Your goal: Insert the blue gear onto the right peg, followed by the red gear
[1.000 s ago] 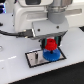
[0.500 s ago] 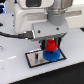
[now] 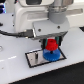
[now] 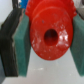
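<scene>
In the exterior view the blue gear (image 3: 51, 55) lies flat on the right side of the black-framed grey plate (image 3: 34, 58); the right peg is hidden under it. My gripper (image 3: 51, 45) hangs straight above it, shut on the red gear (image 3: 51, 47), which sits just above or on the blue gear's hub; I cannot tell if they touch. The left peg (image 3: 37, 56) stands free on the plate. In the wrist view the red gear (image 4: 50, 34) fills the frame, clamped between my two teal finger pads (image 4: 23, 45), its centre hole facing the camera.
The plate rests on a white table (image 3: 15, 72). A dark cable (image 3: 7, 33) runs along the exterior view's left behind the arm. A blue object (image 3: 2, 10) shows at the far back left.
The gripper with the red gear has risen slightly and shifted a little to the right. The blue gear and plate have not moved.
</scene>
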Tool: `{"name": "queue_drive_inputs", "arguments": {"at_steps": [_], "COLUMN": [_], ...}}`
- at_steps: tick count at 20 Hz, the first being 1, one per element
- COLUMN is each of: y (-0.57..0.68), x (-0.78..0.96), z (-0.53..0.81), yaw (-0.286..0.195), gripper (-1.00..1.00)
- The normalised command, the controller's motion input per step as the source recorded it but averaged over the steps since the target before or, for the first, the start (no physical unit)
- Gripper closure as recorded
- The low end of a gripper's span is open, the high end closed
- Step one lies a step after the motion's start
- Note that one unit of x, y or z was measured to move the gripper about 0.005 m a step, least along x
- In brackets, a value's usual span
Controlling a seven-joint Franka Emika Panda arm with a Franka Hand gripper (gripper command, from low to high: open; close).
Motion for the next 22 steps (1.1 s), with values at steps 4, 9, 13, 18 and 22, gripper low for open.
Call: {"name": "queue_drive_inputs", "arguments": {"at_steps": [4, 9, 13, 18, 22], "y": [0.01, 0.00, 0.17, 0.07, 0.01], "x": [0.30, 0.22, 0.43, 0.28, 0.28], "z": [-0.11, -0.16, 0.40, 0.11, -0.12], "yaw": [0.000, 0.000, 0.000, 0.000, 0.000], "gripper": [1.00, 1.00, 1.00, 1.00, 1.00]}}
